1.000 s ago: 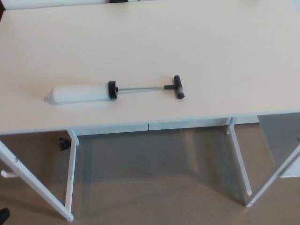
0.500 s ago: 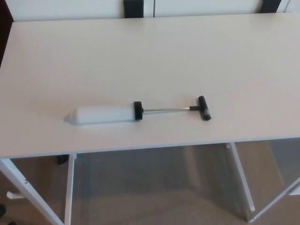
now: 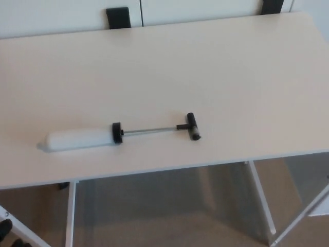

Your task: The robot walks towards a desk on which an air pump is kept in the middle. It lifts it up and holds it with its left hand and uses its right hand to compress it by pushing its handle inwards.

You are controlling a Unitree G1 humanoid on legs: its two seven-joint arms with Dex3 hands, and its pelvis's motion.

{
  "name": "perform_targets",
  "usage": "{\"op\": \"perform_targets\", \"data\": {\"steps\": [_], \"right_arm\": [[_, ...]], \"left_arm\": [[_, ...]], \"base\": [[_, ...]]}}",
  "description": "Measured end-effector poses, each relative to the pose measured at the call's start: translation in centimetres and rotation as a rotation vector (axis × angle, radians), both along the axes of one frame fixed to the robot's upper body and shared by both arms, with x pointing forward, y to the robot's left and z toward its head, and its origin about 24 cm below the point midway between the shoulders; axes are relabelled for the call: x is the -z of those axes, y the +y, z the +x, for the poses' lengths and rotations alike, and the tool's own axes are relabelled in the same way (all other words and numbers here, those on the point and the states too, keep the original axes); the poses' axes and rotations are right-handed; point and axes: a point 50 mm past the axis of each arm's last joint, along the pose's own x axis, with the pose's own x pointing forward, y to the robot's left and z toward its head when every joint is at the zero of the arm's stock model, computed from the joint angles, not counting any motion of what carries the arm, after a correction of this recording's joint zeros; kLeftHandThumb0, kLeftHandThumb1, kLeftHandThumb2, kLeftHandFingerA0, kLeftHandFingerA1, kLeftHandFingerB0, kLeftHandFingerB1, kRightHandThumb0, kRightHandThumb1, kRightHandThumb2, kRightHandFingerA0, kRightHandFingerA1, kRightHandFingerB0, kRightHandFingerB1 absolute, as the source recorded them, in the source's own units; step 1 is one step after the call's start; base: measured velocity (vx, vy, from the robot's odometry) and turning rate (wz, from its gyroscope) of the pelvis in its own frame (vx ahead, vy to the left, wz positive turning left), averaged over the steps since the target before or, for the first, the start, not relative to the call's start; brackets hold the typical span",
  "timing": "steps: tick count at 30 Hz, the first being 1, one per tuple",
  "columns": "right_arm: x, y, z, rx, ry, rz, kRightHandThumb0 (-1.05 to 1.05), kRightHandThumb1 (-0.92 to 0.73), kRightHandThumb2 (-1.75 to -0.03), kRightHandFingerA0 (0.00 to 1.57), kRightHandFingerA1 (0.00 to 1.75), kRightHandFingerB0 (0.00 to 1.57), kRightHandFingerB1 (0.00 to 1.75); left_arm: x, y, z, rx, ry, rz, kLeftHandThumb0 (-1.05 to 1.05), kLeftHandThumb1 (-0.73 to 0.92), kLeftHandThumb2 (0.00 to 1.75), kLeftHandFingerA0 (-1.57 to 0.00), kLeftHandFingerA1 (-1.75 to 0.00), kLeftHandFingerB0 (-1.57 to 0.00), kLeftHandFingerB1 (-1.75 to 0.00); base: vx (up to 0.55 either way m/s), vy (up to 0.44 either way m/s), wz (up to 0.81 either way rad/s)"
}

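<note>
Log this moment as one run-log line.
phase: approach | air pump: lying flat on desk, untouched | handle: pulled out, rod exposed | left hand: just in view at the bottom-left corner | right hand: not in view

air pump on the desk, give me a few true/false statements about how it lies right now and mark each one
1. The air pump lies flat on the desk. True.
2. Its handle is pushed fully in against the black collar. False: the rod is drawn out, so the handle sits well away from the collar.
3. The white barrel points toward the picture's left, the handle toward the right. True.
4. A robot hand is closed on the barrel. False: the only robot hand in view is well away from it.
5. The pump hangs over the desk's near edge. False: it rests wholly on the top, back from the edge.
</note>
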Motion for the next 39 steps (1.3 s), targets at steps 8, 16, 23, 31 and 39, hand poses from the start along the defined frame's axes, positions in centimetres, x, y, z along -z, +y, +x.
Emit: {"op": "perform_targets", "data": {"steps": [8,16,23,31,39], "right_arm": [[0.4,0.5,-0.8,0.002,0.018,0.012,-0.27,-0.70,-0.60,0.74,0.50,0.54,0.43],[0.6,0.6,-1.1,0.002,0.032,0.016,-0.29,-0.70,-0.60,0.75,0.50,0.57,0.43],[0.6,0.4,-1.5,0.006,0.043,0.011,-0.29,-0.68,-0.60,0.75,0.50,0.55,0.43],[0.7,0.4,-1.7,0.007,0.049,0.012,-0.29,-0.70,-0.60,0.75,0.52,0.57,0.44],[0.7,0.4,-1.9,0.007,0.049,0.009,-0.29,-0.69,-0.60,0.74,0.49,0.57,0.44]], "left_arm": [[-0.1,0.3,-0.3,0.008,0.028,0.009,-0.23,0.78,0.62,-0.37,-0.41,-0.30,-0.36],[-0.2,0.3,-0.6,0.023,0.051,0.006,-0.23,0.78,0.64,-0.41,-0.43,-0.33,-0.38],[-0.6,0.3,-1.4,0.037,0.073,0.007,-0.25,0.80,0.65,-0.38,-0.43,-0.29,-0.37],[-1.4,0.8,-1.9,0.063,0.090,0.022,-0.31,0.73,0.70,-0.26,-0.42,-0.22,-0.39],[-2.5,2.0,-4.5,0.022,0.114,-0.023,-0.18,0.65,0.65,-0.17,-0.38,-0.09,-0.18]], "base": [[0.05,0.149,-0.05],[0.03,0.071,0.06],[-0.02,-0.078,0.00],[0.00,-0.021,0.00],[0.00,0.000,0.00]]}}
